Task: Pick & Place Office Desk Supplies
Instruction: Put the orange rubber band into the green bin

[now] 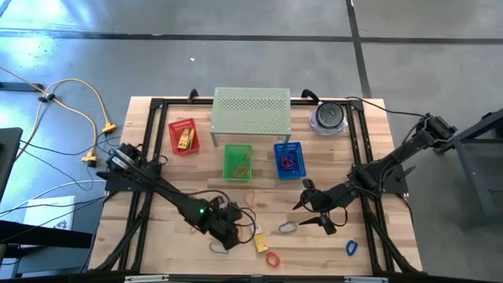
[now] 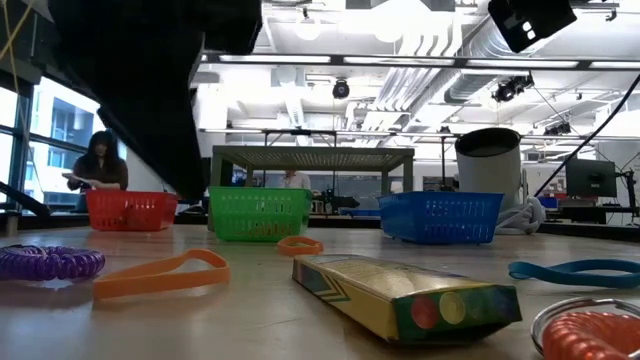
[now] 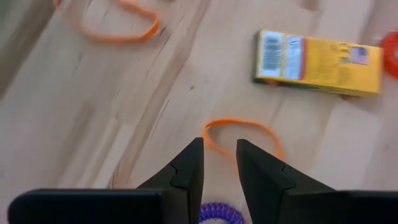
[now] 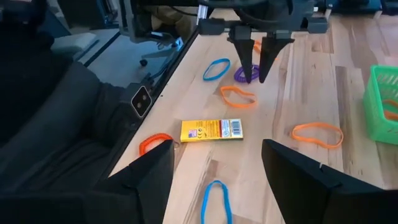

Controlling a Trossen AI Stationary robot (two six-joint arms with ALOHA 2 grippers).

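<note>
Loops and a packet lie flat on the wooden table's near part. My left gripper (image 3: 219, 146) points down over an orange loop (image 3: 242, 134), narrowly open, with nothing between its fingers; a purple coil (image 4: 244, 73) lies beside its tips. A yellow packet (image 1: 259, 241) lies to its right, and a red coil (image 1: 273, 258) lies nearer the front edge. My right gripper (image 4: 217, 180) hangs partly open above the table, with a blue loop (image 4: 216, 202) on the wood below it. More loops: orange (image 4: 317, 134), blue (image 4: 216, 70), blue (image 1: 351, 248).
Red (image 1: 183, 137), green (image 1: 238, 162) and blue (image 1: 288, 159) mesh baskets stand in a row in front of a pale green perforated shelf (image 1: 251, 110). A grey round container (image 1: 328, 116) stands at the far right. A black frame runs along the table's edges.
</note>
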